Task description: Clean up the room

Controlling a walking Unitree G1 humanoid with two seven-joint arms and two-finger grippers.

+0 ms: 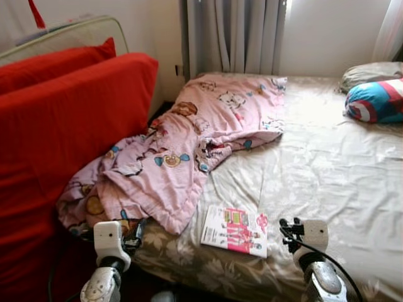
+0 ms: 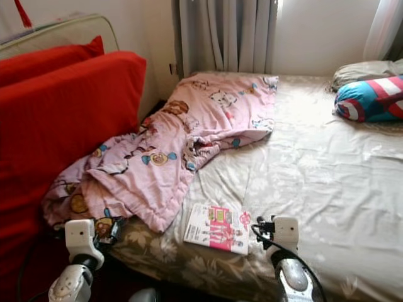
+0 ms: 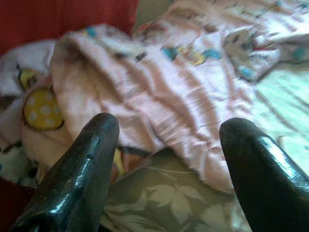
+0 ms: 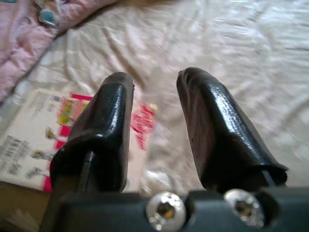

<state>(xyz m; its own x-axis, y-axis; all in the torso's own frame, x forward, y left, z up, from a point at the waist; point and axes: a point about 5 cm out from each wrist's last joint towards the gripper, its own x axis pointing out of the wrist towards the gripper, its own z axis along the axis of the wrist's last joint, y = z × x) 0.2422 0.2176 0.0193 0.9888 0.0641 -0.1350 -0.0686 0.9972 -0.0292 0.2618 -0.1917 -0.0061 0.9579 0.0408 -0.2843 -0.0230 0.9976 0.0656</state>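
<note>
Nearest the head camera, at 7 o'clock and 5 o'clock: 2 silver arms raised over the near edge of the bed (image 1: 327,163).

Left gripper (image 3: 166,145): hovering off the bed's near left corner, 2 black fingers (image 3: 79,169) spread wide, holding nothing, aimed at the hanging fold of the pink cartoon blanket (image 1: 189,145).

Right gripper (image 4: 154,121): hovering above the sheet just beside the booklet (image 1: 235,230), fingers (image 4: 217,130) parted by a modest gap, holding nothing.

Booklet: pink and white, flat on the floral sheet near the bed's front edge, at 6 o'clock, between the 2 arms; a barcode visible at one corner in the right wrist view.

Blanket: crumpled in a long heap from 12 o'clock near the grey curtains (image 1: 233,34) down to 8 o'clock, spilling off the bed's left side against the red cushion (image 1: 63,138). Lower edge just beside the booklet, apart from it.

At 2 o'clock: blue, red and white pillow (image 1: 378,100) on the bed, touching a pale pillow (image 1: 371,72) behind it.

Red cushion: upright along the left at 9 o'clock, a second red one behind it, a pale padded frame (image 1: 69,34) above.

No containers visible.
</note>
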